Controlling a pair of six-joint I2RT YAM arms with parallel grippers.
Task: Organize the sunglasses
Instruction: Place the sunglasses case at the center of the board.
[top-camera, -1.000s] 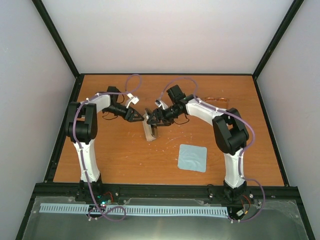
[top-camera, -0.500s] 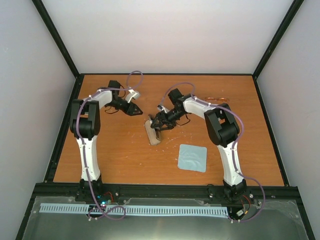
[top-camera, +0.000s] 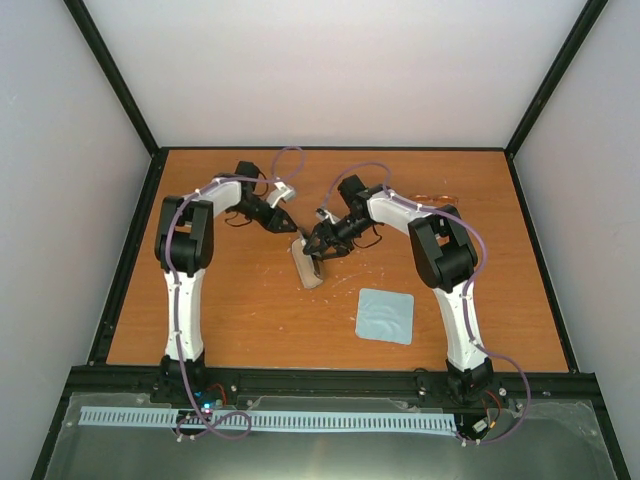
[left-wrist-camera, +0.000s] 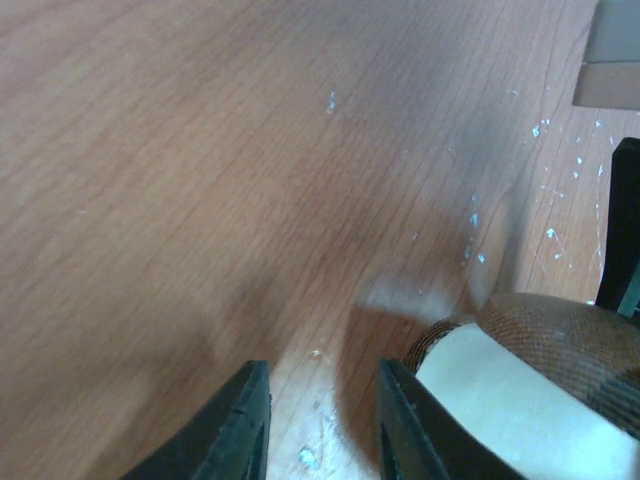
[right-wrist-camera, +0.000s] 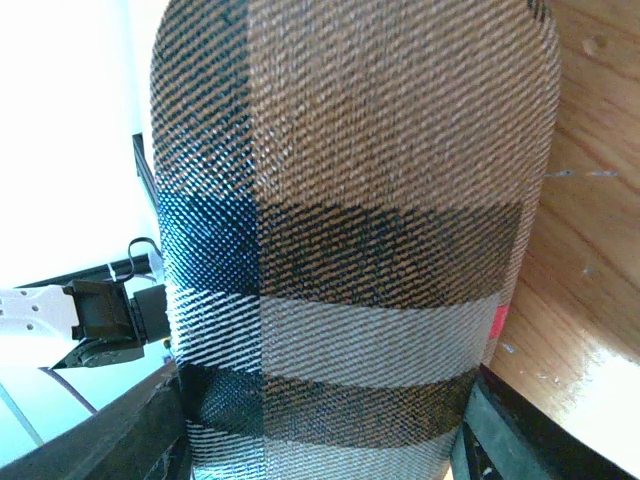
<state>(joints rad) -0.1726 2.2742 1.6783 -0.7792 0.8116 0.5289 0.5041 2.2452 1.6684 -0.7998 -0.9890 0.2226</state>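
Note:
The brown oval case with grey stripes lies mid-table. My right gripper is shut on its far end. In the right wrist view the striped case fills the frame between my two fingers. My left gripper hovers just left of the case's far end, jaws apart with only bare wood between them. In the left wrist view, the gripper has the case's brown shell and pale lining right beside its right finger. The orange-tinted sunglasses lie at the back right, partly hidden by the right arm.
A light blue square cloth lies flat near the front right of the wooden table. Black frame rails border the table on the sides and back.
My left gripper has moved right towards the case and its jaws have narrowed. The right gripper shifted slightly with the case, then held still.

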